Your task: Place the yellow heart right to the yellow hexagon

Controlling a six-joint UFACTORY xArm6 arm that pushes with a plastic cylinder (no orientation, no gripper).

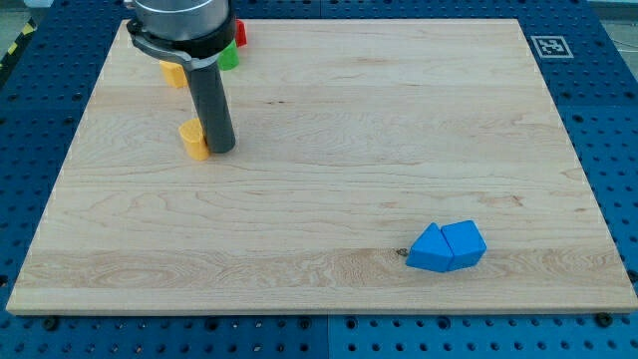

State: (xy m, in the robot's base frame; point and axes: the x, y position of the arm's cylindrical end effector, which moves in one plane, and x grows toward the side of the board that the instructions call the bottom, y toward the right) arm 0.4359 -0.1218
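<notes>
Fingers: none, only my tip [221, 150], touching yellow heart [193, 140] on its right | yellow hexagon [174, 73] above, near table [329, 289] top-left edge | blue blocks [447, 246] bottom right, well apart

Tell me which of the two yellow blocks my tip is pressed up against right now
The lower yellow block, touching my tip on its left. The other yellow block sits apart, nearer the view's top, partly hidden behind the arm.

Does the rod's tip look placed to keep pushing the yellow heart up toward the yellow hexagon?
Probably not. My tip sits against the yellow heart on the view's right, with bare board between the heart and the yellow hexagon above it. From that side, though, it would push left rather than up.
</notes>
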